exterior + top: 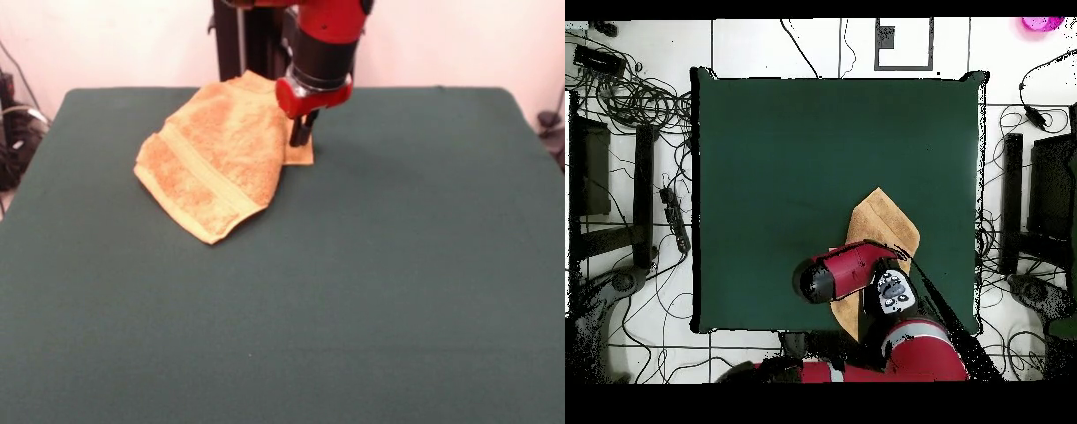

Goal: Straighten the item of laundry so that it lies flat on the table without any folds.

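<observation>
The orange-tan towel (216, 163) lies crumpled at the far middle-left of the green table (353, 291), folded over on itself, with a band stripe running across its top layer. A flat corner of the lower layer pokes out at its right edge. My gripper (303, 140) comes straight down at that right edge, its dark fingers close together on the towel's folded edge, at table height. In the overhead view the towel (887, 225) lies near the table's (785, 180) robot-side right part. The red arm (845, 275) covers its middle and hides the gripper.
The robot's black pedestal (252, 40) stands just behind the towel at the table's far edge. Cables and dark equipment (625, 150) lie on the floor around the table. The towel's left tip reaches toward the table's left part.
</observation>
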Robot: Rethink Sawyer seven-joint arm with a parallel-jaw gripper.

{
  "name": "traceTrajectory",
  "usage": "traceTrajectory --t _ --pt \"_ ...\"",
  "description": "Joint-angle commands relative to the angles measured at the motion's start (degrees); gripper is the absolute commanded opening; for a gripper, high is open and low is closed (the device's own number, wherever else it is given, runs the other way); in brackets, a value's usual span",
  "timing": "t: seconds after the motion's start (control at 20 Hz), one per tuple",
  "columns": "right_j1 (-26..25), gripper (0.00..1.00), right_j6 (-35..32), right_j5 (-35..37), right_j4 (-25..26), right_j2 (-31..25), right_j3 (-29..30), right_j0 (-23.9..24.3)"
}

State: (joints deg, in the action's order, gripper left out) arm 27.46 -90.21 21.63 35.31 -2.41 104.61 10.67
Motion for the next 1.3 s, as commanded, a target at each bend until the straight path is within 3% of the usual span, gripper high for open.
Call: traceTrajectory --t 0.05,0.5,0.8,0.95,1.15,1.3 --pt "-4.46 0.00 -10.22 -2.73 -2.26 -1.44 -0.89 -2.53" --pt "-9.03 0.00 -10.68 -6.08 -0.86 1.43 -4.75 -3.85" --pt "-12.96 0.00 -8.77 -10.43 -0.63 -0.64 -7.52 -0.94" --pt "-13.60 0.00 -5.77 -12.91 -0.44 -5.33 -6.13 3.78" --pt "-14.68 0.00 -1.54 -15.69 -0.38 -14.95 -2.64 13.74" --pt "-17.86 0.00 -0.60 -19.01 0.69 -20.82 -2.00 20.01"
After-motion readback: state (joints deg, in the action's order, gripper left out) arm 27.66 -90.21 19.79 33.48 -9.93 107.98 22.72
